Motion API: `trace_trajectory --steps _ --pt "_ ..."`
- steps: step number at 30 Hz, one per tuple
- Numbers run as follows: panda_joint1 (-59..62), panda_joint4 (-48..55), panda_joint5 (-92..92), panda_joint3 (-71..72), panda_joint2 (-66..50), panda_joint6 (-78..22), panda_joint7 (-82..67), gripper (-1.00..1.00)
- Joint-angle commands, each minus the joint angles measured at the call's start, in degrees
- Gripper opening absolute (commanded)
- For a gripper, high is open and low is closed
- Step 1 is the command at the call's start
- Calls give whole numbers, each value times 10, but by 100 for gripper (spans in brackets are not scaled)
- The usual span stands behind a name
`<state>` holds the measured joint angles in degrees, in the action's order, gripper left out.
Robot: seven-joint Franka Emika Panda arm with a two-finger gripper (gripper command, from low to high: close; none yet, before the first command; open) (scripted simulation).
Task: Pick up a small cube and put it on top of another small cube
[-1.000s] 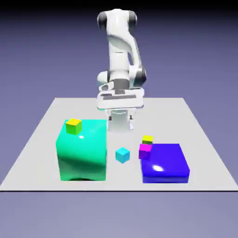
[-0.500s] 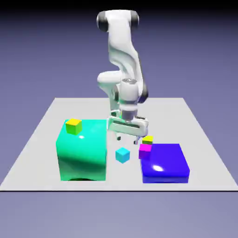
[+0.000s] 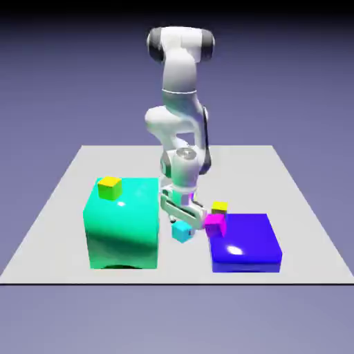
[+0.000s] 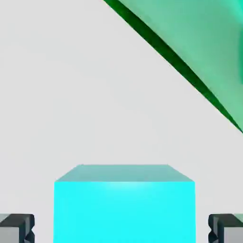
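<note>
The pincer (image 3: pixel 182 221) was down low, right over the small cyan cube (image 3: pixel 182 231). In the hand view its two grey fingertips (image 4: pixel 17 228) stood wide apart, one on each side of the cyan cube (image 4: pixel 124 209), and there was a little gap between each tip and the cube, so it was not squeezing anything. The cyan cube sat on the table (image 3: pixel 62 200), in the space between the big green block (image 3: pixel 123 225) and the big blue block (image 3: pixel 245 243). A corner of the green block (image 4: pixel 199 52) showed at the top right of the hand view. On the exterior view's left, a small yellow cube (image 3: pixel 109 187) sat on top of the green block, at its far left corner. On the exterior view's right, a small magenta cube (image 3: pixel 215 225) stood at the blue block's far left corner, just beside the cyan cube. A second yellow cube (image 3: pixel 220 207) sat just behind the magenta one. The white arm (image 3: pixel 181 97) reached down from the far side of the table to the pincer.
</note>
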<state>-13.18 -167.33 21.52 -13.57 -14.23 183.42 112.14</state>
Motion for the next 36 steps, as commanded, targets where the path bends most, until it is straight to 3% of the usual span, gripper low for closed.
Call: trace_trajectory --steps 1,12,28,30,36 --pt "0 0 0 0 0 0 0 -100" --pt "8 -40 -68 22 201 -162 -61 -100" --pt "68 36 -352 355 447 -466 -433 -100" --pt "69 37 -355 359 450 -470 -437 -100" --pt "85 9 -338 383 327 -321 -420 -100"
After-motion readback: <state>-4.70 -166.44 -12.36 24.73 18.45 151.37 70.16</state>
